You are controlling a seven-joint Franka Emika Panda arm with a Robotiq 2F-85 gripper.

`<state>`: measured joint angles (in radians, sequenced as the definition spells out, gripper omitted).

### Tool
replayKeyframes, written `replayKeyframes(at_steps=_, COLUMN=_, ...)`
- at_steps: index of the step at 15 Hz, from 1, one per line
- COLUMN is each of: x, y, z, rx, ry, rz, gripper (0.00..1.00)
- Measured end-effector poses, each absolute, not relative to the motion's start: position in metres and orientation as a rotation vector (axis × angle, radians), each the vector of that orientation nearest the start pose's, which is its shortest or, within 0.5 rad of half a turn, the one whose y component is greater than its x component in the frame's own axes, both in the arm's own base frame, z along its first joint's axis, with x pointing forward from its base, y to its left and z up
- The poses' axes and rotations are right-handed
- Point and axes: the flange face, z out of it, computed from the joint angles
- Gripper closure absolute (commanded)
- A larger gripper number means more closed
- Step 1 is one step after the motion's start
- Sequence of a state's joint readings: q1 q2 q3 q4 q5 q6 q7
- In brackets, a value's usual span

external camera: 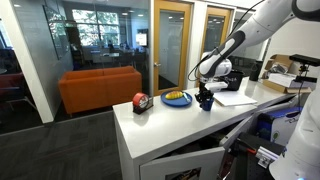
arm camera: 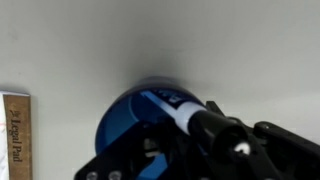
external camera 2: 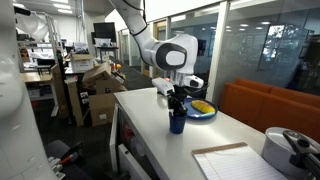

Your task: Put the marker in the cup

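Pointing into cup [arm camera: 128, 128], marker [arm camera: 172, 106] in tool [arm camera: 206, 140]

This was an office that doubled as a robotics lab. Beyond the long edge of the white desk [external camera: 150, 128] stood an orange sofa [external camera: 100, 88], backed by glass partition walls [external camera: 95, 35] and wooden doors [external camera: 172, 40]. Past the desk's far end, cardboard boxes [external camera 2: 97, 85] and a monitor [external camera 2: 104, 33] crowded the workbenches.
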<state>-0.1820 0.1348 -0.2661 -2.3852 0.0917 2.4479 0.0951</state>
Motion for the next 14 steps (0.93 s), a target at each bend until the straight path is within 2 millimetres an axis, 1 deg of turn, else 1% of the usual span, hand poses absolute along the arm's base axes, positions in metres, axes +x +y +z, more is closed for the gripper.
replayKeyframes(at_steps=2, x=0.446, y=-0.216, z=0.261, rx=-2.968, ry=0.934, rz=0.094, gripper=0.23)
replayKeyframes(at_steps=4, x=0.446, y=-0.216, z=0.263, rx=-2.981, ry=0.921, rz=0.090, gripper=0.08)
replayKeyframes(at_steps=5, x=0.447, y=-0.216, z=0.265, rx=-2.988, ry=0.912, rz=0.085, gripper=0.02)
replayKeyframes(at_steps=6, x=0.447, y=-0.216, z=0.268, rx=-2.998, ry=0.902, rz=0.080, gripper=0.01)
replayKeyframes(at_steps=9, x=0.448, y=-0.216, z=0.278, rx=-3.024, ry=0.875, rz=0.051, gripper=0.00)
replayKeyframes(at_steps=14, x=0.450, y=-0.217, z=0.312, rx=-3.041, ry=0.850, rz=-0.047, gripper=0.00)
